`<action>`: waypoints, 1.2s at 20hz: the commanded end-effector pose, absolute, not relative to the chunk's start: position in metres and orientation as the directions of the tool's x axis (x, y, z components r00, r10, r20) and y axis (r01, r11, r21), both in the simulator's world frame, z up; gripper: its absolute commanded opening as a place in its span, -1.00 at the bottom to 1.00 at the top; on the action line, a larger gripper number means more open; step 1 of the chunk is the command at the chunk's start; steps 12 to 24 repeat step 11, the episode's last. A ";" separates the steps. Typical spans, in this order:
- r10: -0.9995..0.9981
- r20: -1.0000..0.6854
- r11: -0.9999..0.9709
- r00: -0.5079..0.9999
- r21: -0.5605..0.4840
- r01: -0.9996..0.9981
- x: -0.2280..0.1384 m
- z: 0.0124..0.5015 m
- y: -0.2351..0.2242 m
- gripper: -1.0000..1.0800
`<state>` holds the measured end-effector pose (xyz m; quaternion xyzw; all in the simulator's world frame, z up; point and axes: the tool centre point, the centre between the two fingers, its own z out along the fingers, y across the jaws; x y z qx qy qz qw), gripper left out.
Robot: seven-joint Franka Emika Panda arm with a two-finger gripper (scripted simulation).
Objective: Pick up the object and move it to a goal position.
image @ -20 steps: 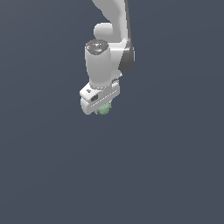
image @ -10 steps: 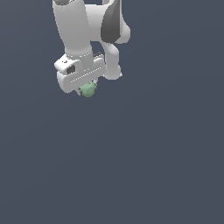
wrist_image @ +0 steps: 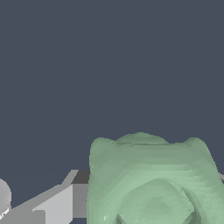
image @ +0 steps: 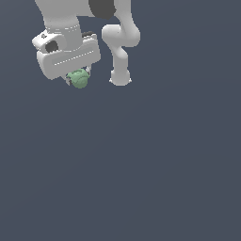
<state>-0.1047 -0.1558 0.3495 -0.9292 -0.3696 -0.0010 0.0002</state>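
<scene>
The object [image: 78,79] is a small pale green lumpy blob. It sits between the fingers of my white gripper [image: 77,78] near the upper part of the exterior view's left, held up off the dark grey floor. The gripper is shut on it. In the wrist view the object [wrist_image: 151,181] fills much of the picture, with one grey finger [wrist_image: 61,201] showing beside it; the other finger is hidden behind it.
The arm's white base column [image: 120,56] stands to the exterior view's right of the gripper. A plain dark grey floor [image: 141,164] fills everything else. No goal marker shows.
The gripper has carried the green object from near the middle toward the exterior view's upper left and closer to the camera. The grip has stayed shut.
</scene>
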 end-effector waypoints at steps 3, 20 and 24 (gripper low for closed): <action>0.687 0.000 -0.726 0.726 0.000 0.687 -0.107 0.365 -0.166 -1.00; 0.687 0.000 -0.726 0.726 0.000 0.687 -0.107 0.368 -0.169 -1.00; 0.687 0.000 -0.726 0.726 0.000 0.687 -0.107 0.368 -0.169 -1.00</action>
